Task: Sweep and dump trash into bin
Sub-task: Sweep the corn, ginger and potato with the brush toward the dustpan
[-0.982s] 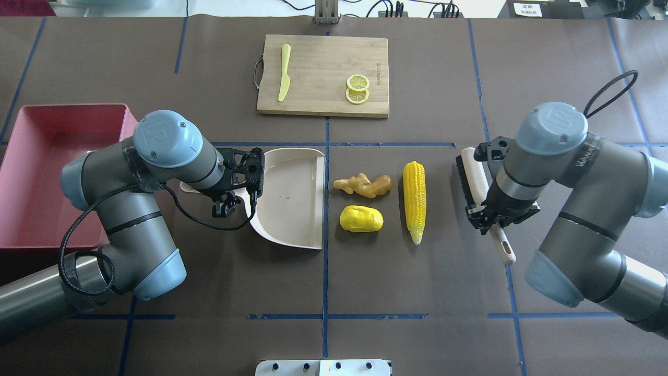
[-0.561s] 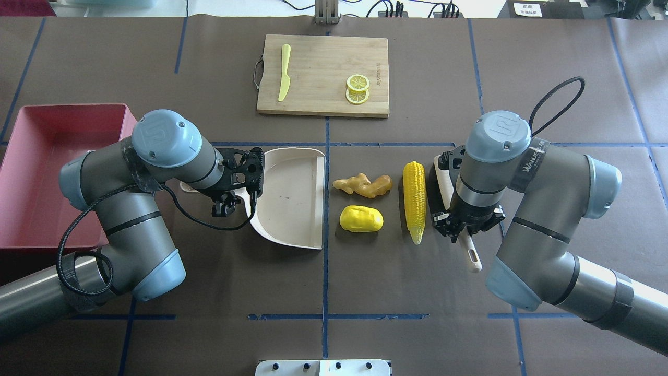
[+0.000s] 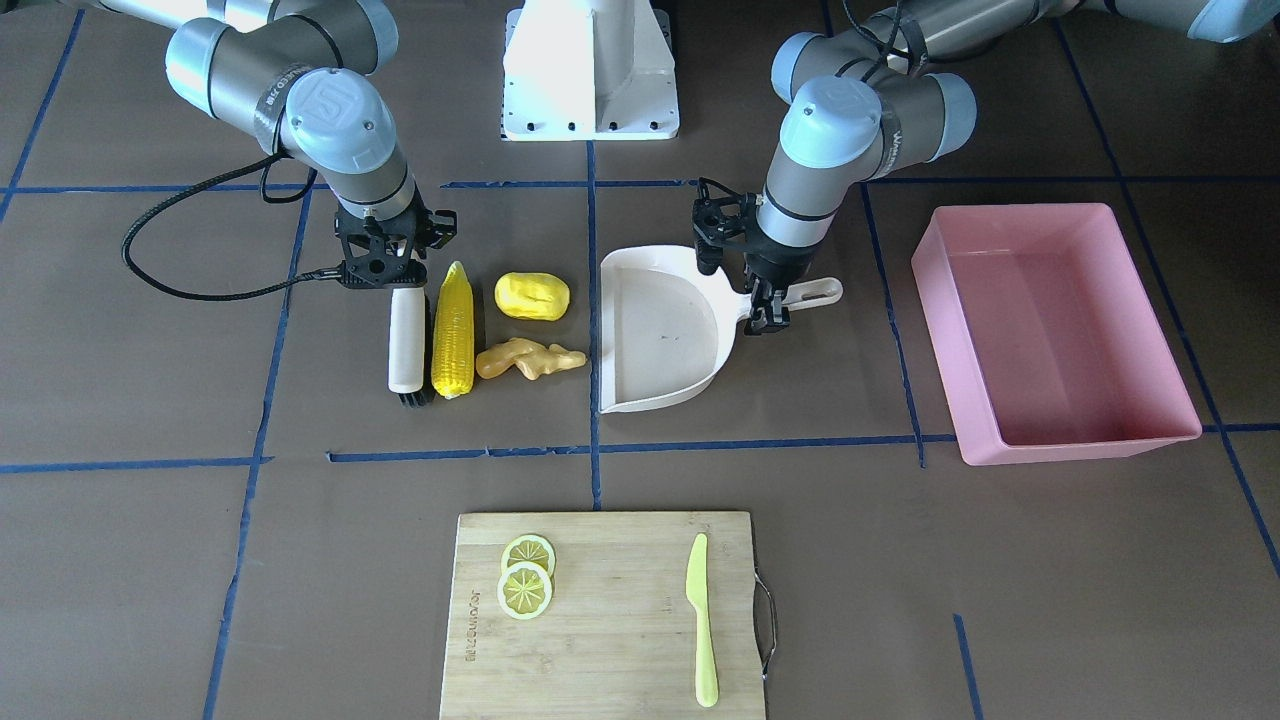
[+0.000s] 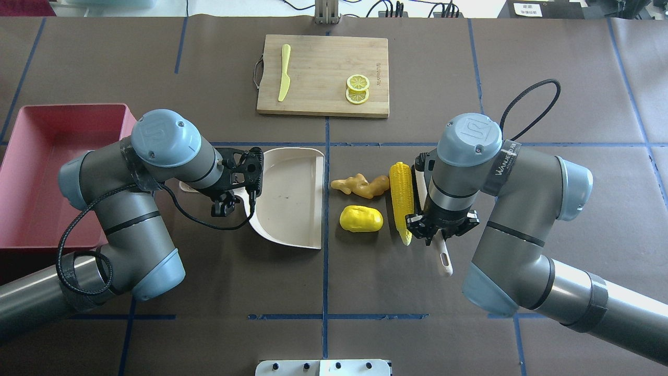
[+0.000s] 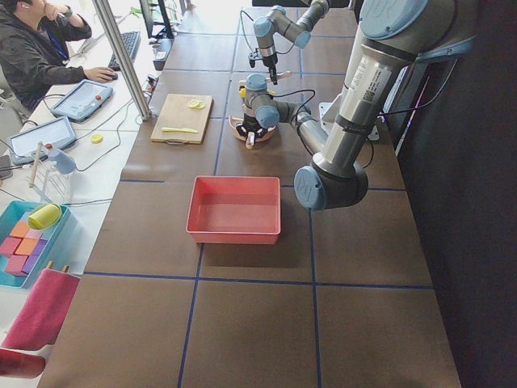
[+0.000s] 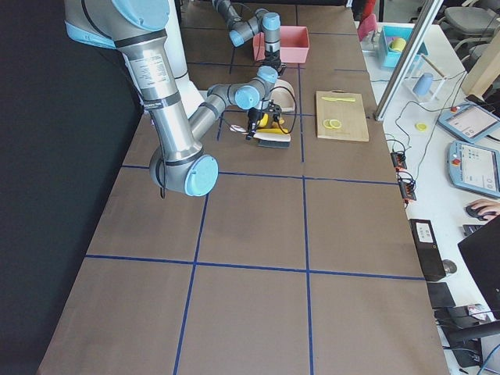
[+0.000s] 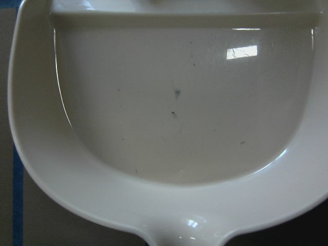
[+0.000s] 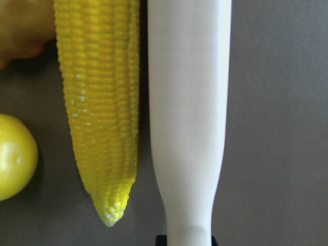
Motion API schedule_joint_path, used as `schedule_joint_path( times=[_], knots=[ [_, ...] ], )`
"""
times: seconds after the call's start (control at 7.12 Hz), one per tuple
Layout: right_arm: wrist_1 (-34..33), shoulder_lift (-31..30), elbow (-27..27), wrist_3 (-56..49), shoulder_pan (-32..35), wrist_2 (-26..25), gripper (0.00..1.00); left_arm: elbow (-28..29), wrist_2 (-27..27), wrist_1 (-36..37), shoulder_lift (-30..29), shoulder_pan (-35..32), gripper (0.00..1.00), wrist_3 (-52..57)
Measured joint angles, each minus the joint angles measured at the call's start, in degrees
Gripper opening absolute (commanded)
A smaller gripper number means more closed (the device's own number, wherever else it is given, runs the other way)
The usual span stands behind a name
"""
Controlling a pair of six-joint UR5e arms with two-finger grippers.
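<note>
Brown paper crossed by blue tape lines covers the table [image 4: 334, 282]. Seen from overhead, a wooden cutting board [image 4: 322, 57] sits at top centre. A yellow-green knife [image 4: 284, 78] lies on its left part and two overlapping lemon slices [image 4: 358, 89] on its right.

The pink bin [image 4: 31, 177] lies against the left edge of the frame, partly hidden by the left arm. Just left of centre, a beige dustpan [image 4: 292, 198] lies flat with its open mouth facing right. The left gripper [image 3: 768, 312] is clamped on the pan's handle, and the pan's hollow fills the left wrist view.

Right of the pan's mouth, near it but apart, lies the trash. The ginger root [image 4: 360, 185] is uppermost, with the potato-like lump [image 4: 361, 218] below it. The corn cob [image 4: 402, 201] lies lengthwise on their right, its upper end touching the ginger root; the potato-like lump sits just apart from it.

The right gripper [image 4: 441, 230] pinches the white handle of a brush [image 3: 407, 335]. The brush's long back runs parallel to the corn cob, close against its right side. The right wrist view shows only a thin dark line between the two.
</note>
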Motion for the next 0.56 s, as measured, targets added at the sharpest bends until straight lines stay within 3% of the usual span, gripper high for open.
schedule_joint_path(
  times=[0.56],
  knots=[
    [0.2,2.3,0.0,6.8,-2.6,0.0,0.00,0.1,0.0,0.0,0.0,0.0,0.00,0.0]
  ],
)
